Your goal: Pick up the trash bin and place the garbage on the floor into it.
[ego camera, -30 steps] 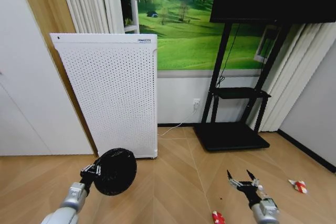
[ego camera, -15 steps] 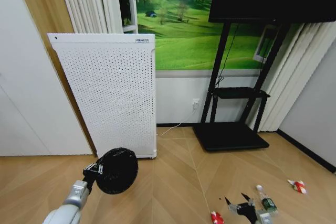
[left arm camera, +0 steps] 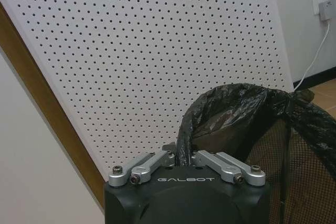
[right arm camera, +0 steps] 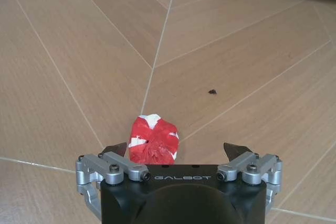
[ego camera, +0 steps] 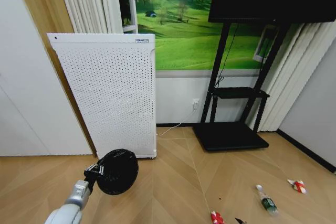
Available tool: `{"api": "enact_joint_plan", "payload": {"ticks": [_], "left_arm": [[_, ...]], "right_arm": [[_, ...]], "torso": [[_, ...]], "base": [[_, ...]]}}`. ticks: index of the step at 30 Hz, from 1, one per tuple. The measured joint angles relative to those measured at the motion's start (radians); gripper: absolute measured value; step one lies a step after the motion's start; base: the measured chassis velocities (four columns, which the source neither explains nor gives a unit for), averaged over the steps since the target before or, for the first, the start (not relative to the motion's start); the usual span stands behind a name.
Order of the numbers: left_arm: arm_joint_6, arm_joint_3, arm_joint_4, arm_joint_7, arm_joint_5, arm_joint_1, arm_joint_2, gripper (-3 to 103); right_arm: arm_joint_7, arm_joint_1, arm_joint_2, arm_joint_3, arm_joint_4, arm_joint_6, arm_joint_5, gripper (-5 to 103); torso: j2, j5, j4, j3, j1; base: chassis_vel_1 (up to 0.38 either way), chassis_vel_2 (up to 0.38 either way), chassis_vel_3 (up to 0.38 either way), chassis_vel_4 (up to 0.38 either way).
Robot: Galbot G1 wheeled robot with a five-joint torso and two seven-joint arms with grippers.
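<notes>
Mesh bin (ego camera: 116, 171), black wire w/ crinkly bag liner, tipped mouth-forward just in front of the white perforated panel (ego camera: 110, 98); your left end effector (left arm camera: 185, 159) pinches its rim. Right end effector (right arm camera: 176, 151) spread wide over crumpled red-white wrapper (right arm camera: 153, 146). Clear bottle (ego camera: 267, 201) lies farther right, long axis running away from you.

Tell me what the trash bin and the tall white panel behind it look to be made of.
Trash bin: black wire mesh, likely metal, lined with a glossy, crinkled black plastic bag. White panel: rigid sheet with even round perforations and a matte finish, probably painted metal or plastic.
</notes>
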Motion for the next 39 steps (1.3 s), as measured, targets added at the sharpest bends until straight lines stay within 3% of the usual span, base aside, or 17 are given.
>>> {"api": "enact_joint_plan", "payload": {"ticks": [16, 39], "left_arm": [[0.003, 0.005, 0.011, 0.002, 0.02, 0.002, -0.012, 6], [-0.022, 0.013, 0.047, 0.003, 0.049, 0.005, -0.023, 6]], "right_arm": [[0.024, 0.153, 0.045, -0.139, -0.168, 0.005, 0.005, 100], [0.001, 0.23, 0.085, -0.174, -0.311, 0.047, -0.032, 101]], "torso": [[0.0, 0.0, -0.0003, 0.0, 0.0], [0.0, -0.0017, -0.0005, 0.0, 0.0]], "base": [[0.0, 0.0, 0.0, 0.0], [0.0, 0.0, 0.0, 0.0]]}}
